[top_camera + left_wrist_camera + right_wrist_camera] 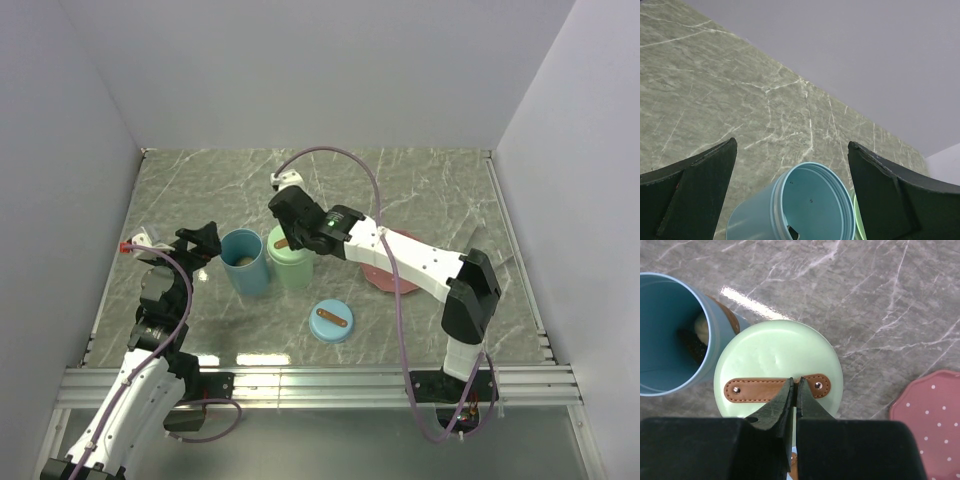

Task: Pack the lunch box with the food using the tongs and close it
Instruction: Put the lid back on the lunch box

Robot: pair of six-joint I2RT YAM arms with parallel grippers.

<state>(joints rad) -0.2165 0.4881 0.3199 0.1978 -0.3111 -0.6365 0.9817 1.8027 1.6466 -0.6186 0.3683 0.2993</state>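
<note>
The lunch box is two round tubs side by side. The blue tub [245,262] [805,205] is uncovered, and a white-and-dark piece of food [699,332] lies inside it. The green tub [292,262] wears its pale green lid [777,352] with a brown strap [747,389]. My right gripper [288,232] [796,380] hangs straight over that lid, shut, its tips pinched together on the middle of the strap. My left gripper [205,240] [792,145] is open just left of the blue tub, whose rim shows between its fingers. The tongs are out of view.
The blue lid [331,321] with its own brown strap lies flat on the marble table in front of the tubs. A pink dotted plate [385,278] [935,422] sits to the right, mostly under my right arm. Grey walls close in three sides.
</note>
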